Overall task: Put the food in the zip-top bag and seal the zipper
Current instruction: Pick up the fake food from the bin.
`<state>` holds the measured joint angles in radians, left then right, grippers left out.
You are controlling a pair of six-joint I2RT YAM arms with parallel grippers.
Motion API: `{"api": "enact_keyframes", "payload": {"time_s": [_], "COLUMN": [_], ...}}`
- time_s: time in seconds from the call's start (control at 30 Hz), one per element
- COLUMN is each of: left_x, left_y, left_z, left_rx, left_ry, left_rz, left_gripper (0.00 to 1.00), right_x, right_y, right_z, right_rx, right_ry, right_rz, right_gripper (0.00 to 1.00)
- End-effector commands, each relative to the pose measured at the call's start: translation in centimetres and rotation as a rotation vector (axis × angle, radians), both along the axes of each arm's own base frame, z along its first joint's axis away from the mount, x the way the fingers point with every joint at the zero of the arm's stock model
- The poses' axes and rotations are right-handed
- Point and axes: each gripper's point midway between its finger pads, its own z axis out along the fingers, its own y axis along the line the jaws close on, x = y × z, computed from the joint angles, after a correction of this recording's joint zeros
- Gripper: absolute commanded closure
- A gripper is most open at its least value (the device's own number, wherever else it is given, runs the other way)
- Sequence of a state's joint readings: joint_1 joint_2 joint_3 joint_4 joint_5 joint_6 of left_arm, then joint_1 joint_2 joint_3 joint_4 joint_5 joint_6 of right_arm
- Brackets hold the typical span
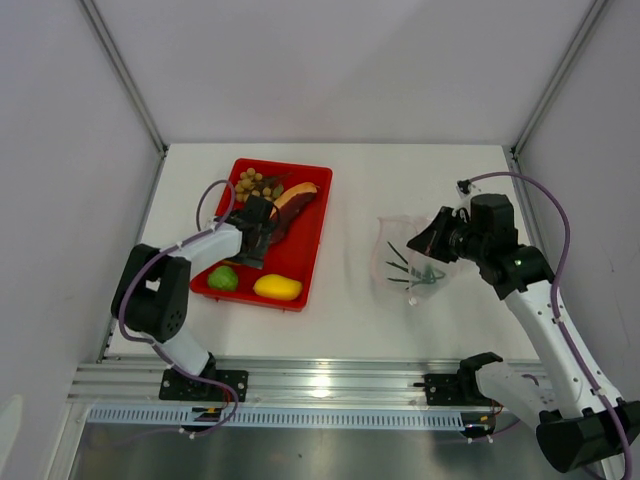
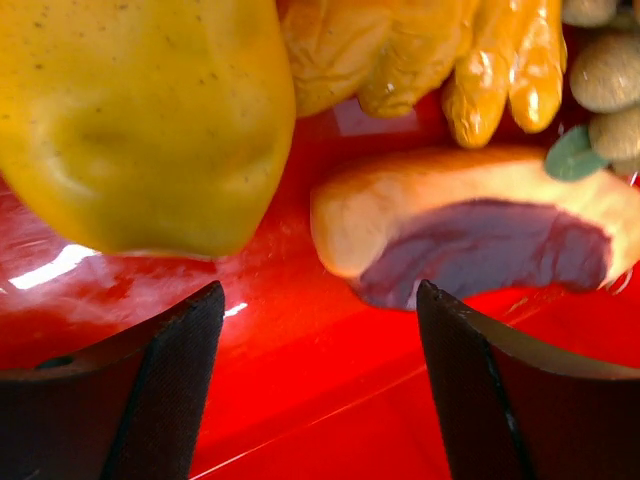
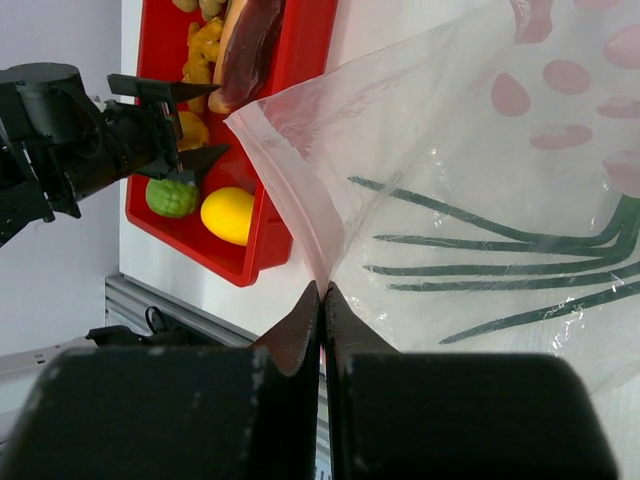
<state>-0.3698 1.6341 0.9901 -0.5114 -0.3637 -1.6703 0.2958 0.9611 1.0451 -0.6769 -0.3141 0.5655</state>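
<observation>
Hovering low over the tray, the left fingers stood open, the sweet potato just ahead of the gap, ungripped. The right fingers were closed on the zipper of the bag, well right of the tray on the surface. Risk: a pinch on the sweet potato's edge might slip; the one-point hold might let the mouth sag shut.

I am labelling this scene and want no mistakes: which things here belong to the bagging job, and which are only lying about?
Belong to the job: zip-top bag, its zipper, green onion already inside it, sweet potato, grape cluster, orange bits, orange fruit, mango, lime.
Only lying about: red tray under the food, white table, metal rail in front.
</observation>
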Motion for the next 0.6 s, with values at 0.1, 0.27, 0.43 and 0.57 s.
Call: {"api": "enact_keyframes", "payload": {"time_s": [0.1,0.27,0.43,0.57], "left_x": [2.7,4.0,4.3,4.8], "left_y": [0.5,0.6,0.9,1.3], "left_z": [0.1,0.4,0.0,0.0], "left_rx": [-0.083,-0.073,-0.053,-0.027], "left_ry": [-0.083,-0.089,-0.061,-0.081], "left_rz": [0.136,0.131,0.154,0.159], "left_gripper": [0.23,0.23,0.27,0.33], "right_x": [-0.1,-0.1,-0.2,-0.1], "right_y": [-0.5,-0.7,-0.8,-0.9], "right_z": [1.0,0.8,1.2,1.3], "right_rx": [0.007,0.017,0.029,0.03], "right_ry": [-0.048,-0.046,-0.063,-0.067], "right_rz": [0.022,0.019,0.014,0.01], "right_gripper": [1.0,1.0,1.0,1.0]}}
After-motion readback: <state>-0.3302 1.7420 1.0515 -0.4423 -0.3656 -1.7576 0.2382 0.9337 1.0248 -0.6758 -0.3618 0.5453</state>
